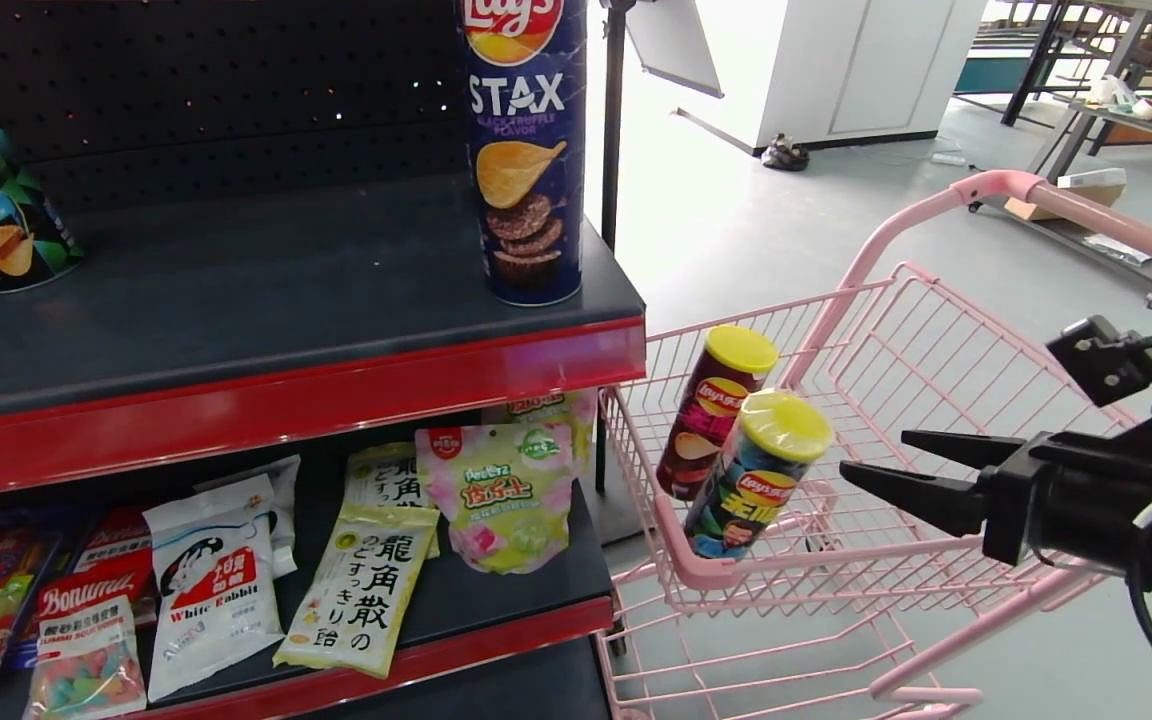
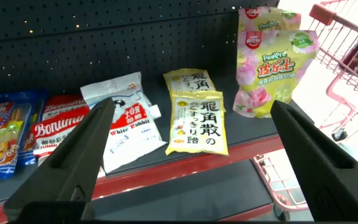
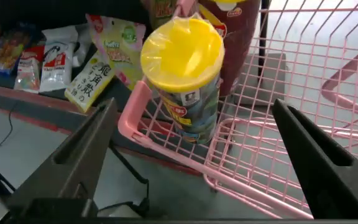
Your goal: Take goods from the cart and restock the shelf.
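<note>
Bold print covers the blue chip can (image 1: 526, 160) and the yellow snack bag (image 1: 361, 585).

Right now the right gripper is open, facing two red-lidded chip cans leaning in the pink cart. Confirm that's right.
Wrong on the lids: they are yellow, as the head view shows. The right gripper is open, facing the front chip can and rear chip can leaning in the pink cart.

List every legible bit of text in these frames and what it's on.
"STAX": tall blue can on the upper shelf.
"White Rabbit": white bag.
"龍角散": yellow-and-white bag.
Too small or blurred to read surely: print on the two yellow-lidded cans in the cart, the green pouch, the red packet.
</note>
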You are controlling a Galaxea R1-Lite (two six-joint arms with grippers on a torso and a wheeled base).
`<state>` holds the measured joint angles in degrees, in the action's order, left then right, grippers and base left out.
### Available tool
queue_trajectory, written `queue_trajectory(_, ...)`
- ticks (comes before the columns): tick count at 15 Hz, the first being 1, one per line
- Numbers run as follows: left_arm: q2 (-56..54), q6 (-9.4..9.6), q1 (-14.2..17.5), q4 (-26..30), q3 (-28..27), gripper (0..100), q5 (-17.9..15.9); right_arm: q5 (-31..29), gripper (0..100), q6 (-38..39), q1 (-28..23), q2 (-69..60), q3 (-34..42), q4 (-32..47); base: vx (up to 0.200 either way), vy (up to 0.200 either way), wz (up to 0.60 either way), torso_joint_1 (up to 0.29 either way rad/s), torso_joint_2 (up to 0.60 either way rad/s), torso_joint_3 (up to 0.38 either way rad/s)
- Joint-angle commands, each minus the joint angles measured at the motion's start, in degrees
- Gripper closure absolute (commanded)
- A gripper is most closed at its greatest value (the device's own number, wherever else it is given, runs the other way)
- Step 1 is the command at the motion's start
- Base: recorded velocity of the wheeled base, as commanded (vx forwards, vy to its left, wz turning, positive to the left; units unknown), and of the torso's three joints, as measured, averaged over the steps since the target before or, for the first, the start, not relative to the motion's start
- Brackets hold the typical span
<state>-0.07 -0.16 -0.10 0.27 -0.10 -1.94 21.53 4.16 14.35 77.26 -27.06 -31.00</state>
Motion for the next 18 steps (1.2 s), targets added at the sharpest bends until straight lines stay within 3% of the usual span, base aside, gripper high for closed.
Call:
queue_trajectory(1,0.1,-0.02,0.0,0.0,0.0,0,0.0,0.4,0,-0.1,0.7,3.0,0.6,0.1,0.000,0.000,0.00,0.000,0.00,0.000)
queue_trajectory(9,0.1,-0.02,0.0,0.0,0.0,0,0.0,0.2,0,-0.5,6.7,12.7,-2.2,-3.9,0.000,0.000,0.00,0.000,0.00,0.000)
queue_trajectory(12,0.1,-0.02,0.0,0.0,0.0,0,0.0,-0.8,0,-0.4,7.0,18.6,-1.9,-11.2,0.000,0.000,0.00,0.000,0.00,0.000)
queue_trajectory(18,0.1,-0.02,0.0,0.0,0.0,0,0.0,-2.8,0,-0.1,7.9,23.8,-3.7,-13.2,0.000,0.000,0.00,0.000,0.00,0.000)
